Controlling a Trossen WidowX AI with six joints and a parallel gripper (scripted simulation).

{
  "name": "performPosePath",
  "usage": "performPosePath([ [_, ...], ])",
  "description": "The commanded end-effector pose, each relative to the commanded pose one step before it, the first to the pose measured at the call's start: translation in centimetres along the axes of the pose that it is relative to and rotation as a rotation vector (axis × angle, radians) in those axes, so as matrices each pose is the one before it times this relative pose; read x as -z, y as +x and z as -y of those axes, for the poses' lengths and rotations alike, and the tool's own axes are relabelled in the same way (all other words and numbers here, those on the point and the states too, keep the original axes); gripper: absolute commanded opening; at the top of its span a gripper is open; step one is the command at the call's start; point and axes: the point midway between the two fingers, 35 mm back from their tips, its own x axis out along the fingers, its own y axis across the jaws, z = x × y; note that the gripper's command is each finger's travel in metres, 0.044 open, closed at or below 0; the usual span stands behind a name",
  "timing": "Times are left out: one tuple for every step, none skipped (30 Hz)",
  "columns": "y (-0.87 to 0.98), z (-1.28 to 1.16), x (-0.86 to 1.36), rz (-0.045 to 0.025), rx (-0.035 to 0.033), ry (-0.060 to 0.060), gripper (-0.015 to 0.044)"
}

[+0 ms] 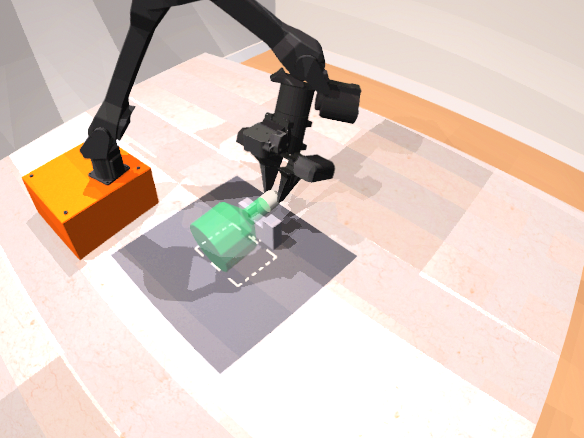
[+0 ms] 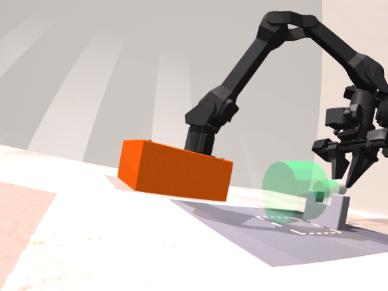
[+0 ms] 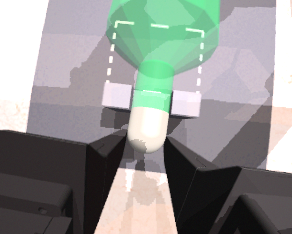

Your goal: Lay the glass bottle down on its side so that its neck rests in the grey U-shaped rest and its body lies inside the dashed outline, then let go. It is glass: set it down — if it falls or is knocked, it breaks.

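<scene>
Wide stretch of worktop [image 1: 410, 360] [image 2: 83, 246] between mat [image 1: 220, 330] [image 2: 276, 252] [image 3: 55, 85] and right edge; block [image 1: 110, 215] [image 2: 183, 173] near left edge. Arm [image 1: 250, 15] [image 2: 246, 66] arched high, fingers [image 1: 268, 172] [image 2: 357, 169] down, clamped on bottle's pale end. One bottle [image 1: 222, 235] [image 2: 286, 186] [image 3: 160, 30], lying sideways, neck between two uprights of one rest [image 1: 270, 232] [image 2: 342, 209] [image 3: 186, 103]; body partly over one outline [image 1: 275, 257] [image 2: 302, 234] [image 3: 159, 25].

The green, see-through glass bottle [image 1: 222, 237] [image 2: 287, 193] [image 3: 167, 32] lies on its side, its neck between the uprights of the grey U-shaped rest [image 1: 272, 234] [image 2: 343, 214] [image 3: 186, 104] — the pale rounded cap [image 1: 270, 198] [image 2: 342, 186] [image 3: 147, 131] beyond it, the broad body on the other side. The white dashed outline [image 1: 238, 285] [image 2: 303, 234] [image 3: 160, 26] is beside the rest, on the body's side — whether the neck touches is unclear.
</scene>
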Motion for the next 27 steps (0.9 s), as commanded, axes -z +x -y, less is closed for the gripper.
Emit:
performPosePath([
  [0.425,0.116,0.170,0.00153,0.00233,0.0013,0.0126],
  [0.022,0.005,0.012,-0.00043,-0.00062,-0.0004,0.0126],
  [0.015,0.004,0.006,-0.00033,-0.00047,-0.0003,0.0126],
  [0.014,0.003,0.005,-0.00032,-0.00044,-0.0002,0.0126],
  [0.013,0.003,0.004,-0.00035,-0.00043,-0.0002,0.0126],
  [0.014,0.003,0.004,-0.00040,-0.00042,-0.0002,0.0126],
  [0.014,0.003,0.004,-0.00045,-0.00040,-0.0001,0.0126],
  [0.014,0.003,0.003,-0.00050,-0.00038,-0.0001,0.0126],
  [0.014,0.003,0.003,-0.00055,-0.00036,-0.0001,0.0126],
  [0.014,0.003,0.003,-0.00058,-0.00036,0.0000,0.0126],
  [0.014,0.003,0.003,-0.00062,-0.00035,0.0000,0.0126],
  [0.014,0.003,0.003,-0.00065,-0.00034,0.0000,0.0126],
  [0.014,0.003,0.003,-0.00068,-0.00034,0.0001,0.0126],
  [0.014,0.003,0.003,-0.00071,-0.00033,0.0001,0.0126],
  [0.015,0.004,0.002,-0.00073,-0.00033,0.0001,0.0126],
  [0.015,0.004,0.002,-0.00074,-0.00032,0.0001,0.0126],
  [0.015,0.004,0.002,-0.00075,-0.00032,0.0002,0.0126],
  [0.016,0.004,0.002,-0.00076,-0.00031,0.0002,0.0126],
  [0.016,0.004,0.002,-0.00076,-0.00031,0.0002,0.0126],
  [0.016,0.004,0.002,-0.00078,-0.00031,0.0002,0.0126],
  [0.015,0.004,0.002,-0.00080,-0.00033,0.0002,0.0126],
  [0.015,0.004,0.002,-0.00083,-0.00035,0.0002,0.0126],
  [0.014,0.003,0.002,-0.00086,-0.00038,0.0002,0.0126],
  [0.014,0.003,0.002,-0.00089,-0.00041,0.0002,0.0126],
  [0.014,0.003,0.002,-0.00091,-0.00043,0.0002,0.0126],
  [0.014,0.003,0.002,-0.00092,-0.00044,0.0003,0.0126],
  [0.014,0.003,0.002,-0.00093,-0.00045,0.0003,0.0126],
])
